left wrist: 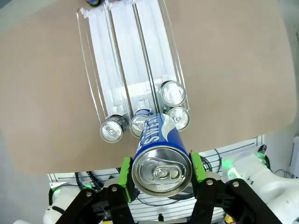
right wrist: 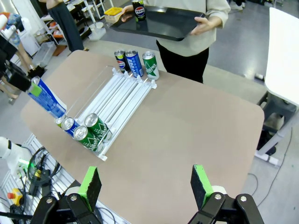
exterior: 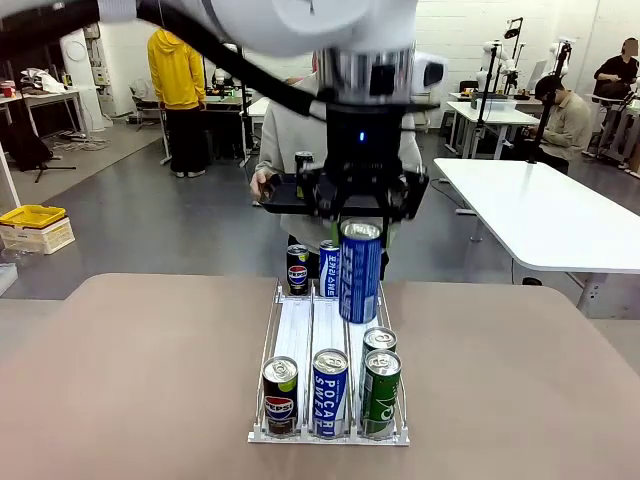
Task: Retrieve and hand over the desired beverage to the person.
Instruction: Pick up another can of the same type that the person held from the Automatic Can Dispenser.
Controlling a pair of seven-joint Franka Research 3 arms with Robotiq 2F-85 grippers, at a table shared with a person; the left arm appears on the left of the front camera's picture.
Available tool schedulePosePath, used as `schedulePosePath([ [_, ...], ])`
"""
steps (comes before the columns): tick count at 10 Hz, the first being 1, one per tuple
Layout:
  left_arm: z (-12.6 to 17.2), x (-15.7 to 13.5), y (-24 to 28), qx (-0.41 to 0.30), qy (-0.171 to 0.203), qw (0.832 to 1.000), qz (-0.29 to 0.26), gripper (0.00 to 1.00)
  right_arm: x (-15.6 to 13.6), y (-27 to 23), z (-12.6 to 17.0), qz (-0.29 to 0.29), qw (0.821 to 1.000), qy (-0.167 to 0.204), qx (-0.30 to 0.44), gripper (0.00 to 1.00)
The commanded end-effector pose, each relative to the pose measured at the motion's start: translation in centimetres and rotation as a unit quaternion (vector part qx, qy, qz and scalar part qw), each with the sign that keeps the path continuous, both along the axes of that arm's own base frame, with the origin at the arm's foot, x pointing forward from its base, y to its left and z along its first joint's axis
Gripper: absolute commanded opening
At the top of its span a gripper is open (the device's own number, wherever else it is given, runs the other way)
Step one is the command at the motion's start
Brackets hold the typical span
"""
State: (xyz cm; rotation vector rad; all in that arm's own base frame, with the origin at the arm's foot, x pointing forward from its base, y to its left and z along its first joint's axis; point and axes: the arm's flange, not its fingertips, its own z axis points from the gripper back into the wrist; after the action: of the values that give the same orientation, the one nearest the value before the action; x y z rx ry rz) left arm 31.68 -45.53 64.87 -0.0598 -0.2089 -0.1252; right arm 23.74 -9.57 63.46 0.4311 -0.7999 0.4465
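Note:
My left gripper (exterior: pixel 361 222) is shut on a tall blue Pocari Sweat can (exterior: pixel 359 280) and holds it upright above the right lane of the wire can rack (exterior: pixel 297 335). In the left wrist view the green pads (left wrist: pixel 125 171) press both sides of the can (left wrist: pixel 162 161) near its top. The person (exterior: pixel 280 130) in a light grey top stands at the table's far side. They hold a flat black tray (right wrist: pixel 168 23) with a dark can (right wrist: pixel 138 10) on it. My right gripper (right wrist: pixel 146 186) is open and empty, high over the table's near right.
At the rack's near end stand a Pepsi can (exterior: pixel 280 396), a Pocari can (exterior: pixel 330 392) and two green cans (exterior: pixel 380 388). More cans (right wrist: pixel 134 63) stand at its far end. A white table (exterior: pixel 550 215) is at the right, and a yellow crate (exterior: pixel 33 216) sits on the floor at the left.

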Motion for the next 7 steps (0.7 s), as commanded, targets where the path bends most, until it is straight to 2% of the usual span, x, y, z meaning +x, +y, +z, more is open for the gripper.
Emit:
schedulePosePath([
  [1, 2.8, 1.0, -1.4, 0.001, -0.009, 1.0, 0.021, 0.25, 0.1, 0.1, -0.1, 0.009, 1.0, -0.002, 0.007, 1.0],
  [4, 5.7, 2.5, -0.7, -0.003, 0.007, 0.999, 0.036, 0.25, 0.1, 0.1, -0.1, 0.009, 1.0, -0.002, 0.007, 1.0],
  [6, 5.9, 2.9, 0.0, -0.013, 0.014, 0.999, 0.036, 0.25, 0.1, 0.1, -0.1, 0.009, 1.0, -0.002, 0.007, 1.0],
  [7, 4.8, 2.6, 0.6, -0.011, 0.014, 1.0, 0.024, 0.25, 0.1, 0.1, -0.1, 0.009, 1.0, -0.002, 0.007, 1.0],
])
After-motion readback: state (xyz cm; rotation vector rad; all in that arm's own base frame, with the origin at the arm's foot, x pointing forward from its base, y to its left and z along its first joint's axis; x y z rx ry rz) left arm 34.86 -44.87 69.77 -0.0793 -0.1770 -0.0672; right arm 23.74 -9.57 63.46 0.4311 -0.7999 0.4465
